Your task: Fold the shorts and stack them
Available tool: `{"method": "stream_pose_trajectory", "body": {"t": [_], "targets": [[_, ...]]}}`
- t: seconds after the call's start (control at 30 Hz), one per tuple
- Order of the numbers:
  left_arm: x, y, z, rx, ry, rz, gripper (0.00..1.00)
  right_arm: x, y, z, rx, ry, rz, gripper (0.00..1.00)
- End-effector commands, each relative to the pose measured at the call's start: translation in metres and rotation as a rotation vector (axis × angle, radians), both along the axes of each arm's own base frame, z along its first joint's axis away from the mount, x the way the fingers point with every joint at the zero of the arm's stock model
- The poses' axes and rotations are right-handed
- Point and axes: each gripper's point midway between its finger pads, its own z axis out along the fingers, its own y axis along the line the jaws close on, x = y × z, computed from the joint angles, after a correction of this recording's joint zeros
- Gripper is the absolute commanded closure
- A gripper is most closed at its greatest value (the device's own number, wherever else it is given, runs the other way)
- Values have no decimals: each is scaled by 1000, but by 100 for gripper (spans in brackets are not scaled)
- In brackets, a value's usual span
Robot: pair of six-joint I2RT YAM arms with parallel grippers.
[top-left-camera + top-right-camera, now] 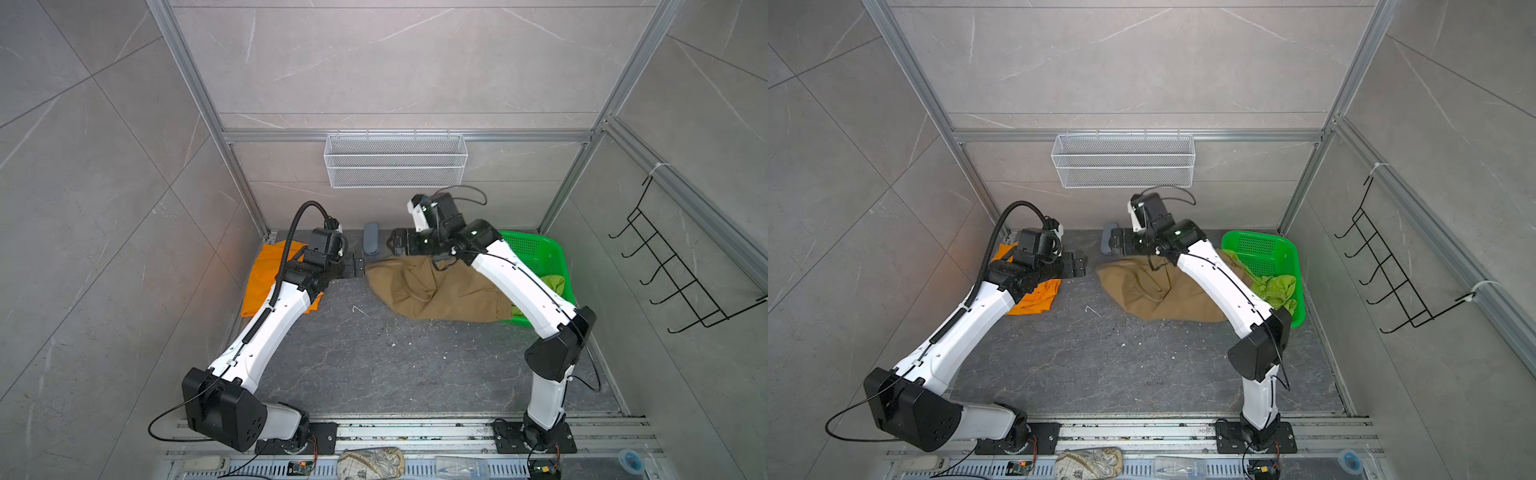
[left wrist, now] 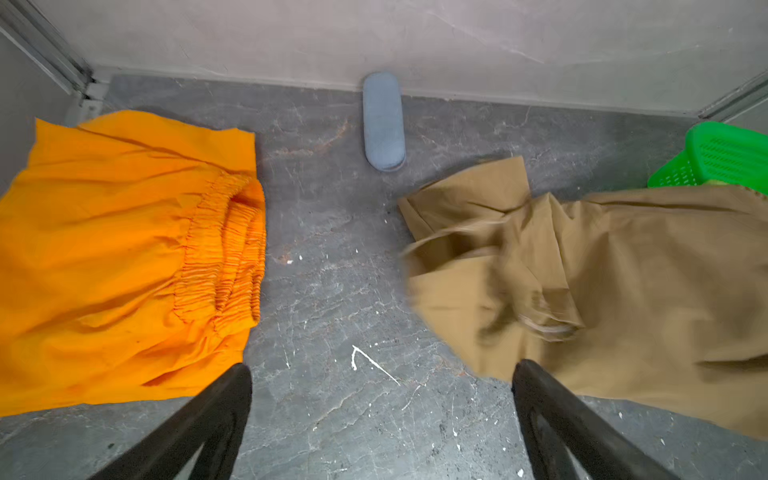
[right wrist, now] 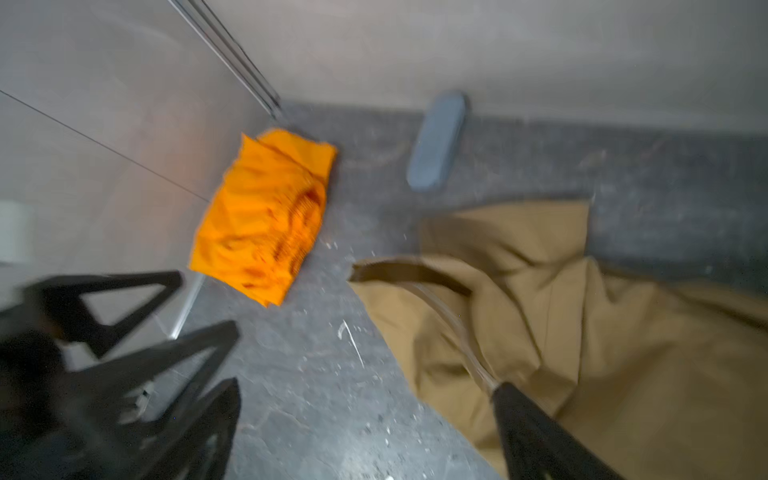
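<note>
Flattening the khaki shorts (image 1: 440,291) was, as I judge it, your step in hand.

- Item: khaki shorts, one pair. They lay crumpled on the table (image 1: 374,365), right of the middle. Their far end lapped onto the green basket (image 1: 1258,249), and a pale drawstring showed in the right wrist view. Condition: bunched, creases crossing, not fit for folding as they lay.
- Item: right gripper (image 1: 390,242). It was above the heap's back-left corner, jaws wide and nothing between them. The wrist view was blurred, so you could not tell whether a finger brushed the drawstring.
- Item: left gripper (image 2: 380,370). Its jaws were wide and empty, over bare table between the khaki heap and the orange shorts (image 2: 124,257), just beside the khaki edge.
- Item: orange shorts. They lay in a rough rectangle by the left wall, seemingly folded, and were likely the base of the stack.
- Item: lime green shorts (image 1: 1277,291). They were in the basket, not yet taken.
- Item: grey case (image 2: 383,120). It was at the back wall, near the heap.

Handling note: you would have done well to pinch the waistband at two well-separated points, one gripper each. The next move was to lift until the legs hung free of the basket, then lay the cloth toward the open middle. Limp cloth drags, so a snag on the basket rim or the drawstring could have pulled it askew. The grey case was best left untouched.
</note>
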Motion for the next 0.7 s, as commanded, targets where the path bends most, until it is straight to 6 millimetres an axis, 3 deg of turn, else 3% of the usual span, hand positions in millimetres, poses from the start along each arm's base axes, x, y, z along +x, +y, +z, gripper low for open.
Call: {"method": "stream_pose_trajectory", "body": {"t": [0.0, 0.17, 0.33, 0.43, 0.67], "targets": [[-3, -11, 8, -83, -14, -22, 0, -13, -34, 8, -36, -37, -83, 1], [-5, -28, -7, -149, 47, -53, 0, -26, -118, -15, -149, -12, -257, 1], [-7, -71, -11, -174, 62, -138, 0, -39, -223, -23, -149, -15, -519, 0], [-8, -104, -14, -167, 71, -199, 0, -45, -252, -31, -132, -6, -577, 1], [-20, -173, -29, -138, 123, -326, 0, -31, -279, -76, -109, 93, -640, 5]]}}
